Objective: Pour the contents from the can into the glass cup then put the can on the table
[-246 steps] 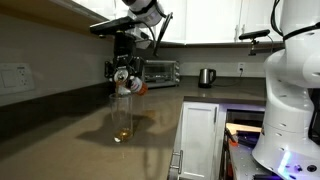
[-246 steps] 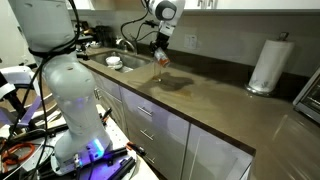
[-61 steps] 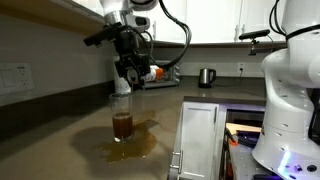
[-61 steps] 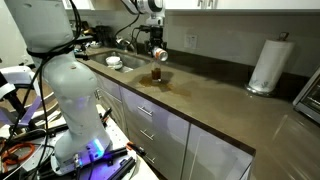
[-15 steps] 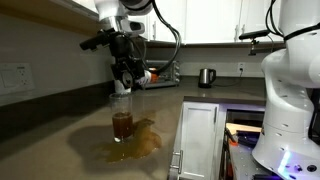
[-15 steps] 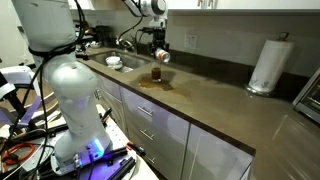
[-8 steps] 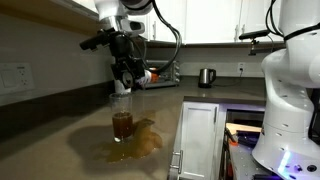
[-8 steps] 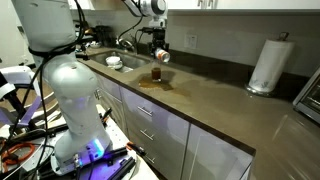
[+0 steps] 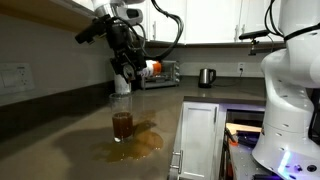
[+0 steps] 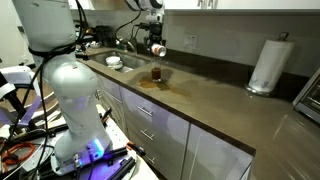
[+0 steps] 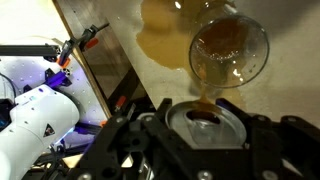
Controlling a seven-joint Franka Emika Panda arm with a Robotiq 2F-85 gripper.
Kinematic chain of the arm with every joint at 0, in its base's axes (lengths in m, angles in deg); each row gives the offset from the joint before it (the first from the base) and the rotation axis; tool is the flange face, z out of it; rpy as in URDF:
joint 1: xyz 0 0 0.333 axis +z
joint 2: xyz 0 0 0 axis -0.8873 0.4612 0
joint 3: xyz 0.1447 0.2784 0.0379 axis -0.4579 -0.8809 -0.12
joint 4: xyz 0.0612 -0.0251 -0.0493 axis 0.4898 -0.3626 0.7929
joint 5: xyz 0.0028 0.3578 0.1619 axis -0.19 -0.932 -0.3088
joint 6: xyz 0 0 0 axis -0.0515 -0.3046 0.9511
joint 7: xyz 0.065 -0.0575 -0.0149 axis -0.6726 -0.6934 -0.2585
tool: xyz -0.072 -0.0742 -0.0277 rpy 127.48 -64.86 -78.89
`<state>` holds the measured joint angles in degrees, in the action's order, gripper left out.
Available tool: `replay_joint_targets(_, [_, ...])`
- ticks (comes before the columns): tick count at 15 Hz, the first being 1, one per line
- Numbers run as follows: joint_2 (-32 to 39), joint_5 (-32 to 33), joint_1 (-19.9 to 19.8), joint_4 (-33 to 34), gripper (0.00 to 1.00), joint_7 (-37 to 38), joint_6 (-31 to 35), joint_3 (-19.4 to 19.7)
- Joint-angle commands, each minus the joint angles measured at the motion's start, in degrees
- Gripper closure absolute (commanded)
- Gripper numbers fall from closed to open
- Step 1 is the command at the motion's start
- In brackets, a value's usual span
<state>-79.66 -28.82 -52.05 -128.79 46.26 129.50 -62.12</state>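
Observation:
The can (image 9: 143, 68) hangs tipped above the glass cup (image 9: 122, 122), and my gripper (image 9: 131, 66) is shut on it. In the other exterior view the can (image 10: 157, 49) in my gripper (image 10: 155, 44) sits just over the glass cup (image 10: 156, 74). From the wrist I look down past the can's silver top (image 11: 206, 128), held in my gripper (image 11: 205, 130). A thin brown stream (image 11: 205, 98) runs from the can toward the glass cup (image 11: 230, 50). The cup holds brown liquid. A brown puddle (image 9: 138, 146) lies on the table (image 9: 60, 140) around its base.
A toaster oven (image 9: 162, 72) and a steel kettle (image 9: 206, 77) stand at the back of the counter. A paper towel roll (image 10: 265, 65) stands far along it. A sink (image 10: 113, 62) lies beside the cup. The counter's front edge (image 10: 170, 112) runs close to the puddle.
The gripper has risen a little with the can and turned, so the can now sits higher above the cup. The cup has not moved.

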Motion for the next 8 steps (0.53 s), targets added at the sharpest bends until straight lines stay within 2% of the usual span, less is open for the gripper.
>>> replay_joint_targets(1, [0.6,1.5,0.9,3.0,0.75,2.9,-3.3,-0.4])
replay_joint_targets(3, [0.5,1.7,1.0,3.2,0.75,3.7,-3.7,-0.7])
replay_joint_targets(4, [0.0,0.0,0.5,1.7,0.50,1.5,-1.8,-0.5])
replay_joint_targets(8, [0.0,0.1,0.5,1.8,0.50,1.9,-1.9,-0.6])
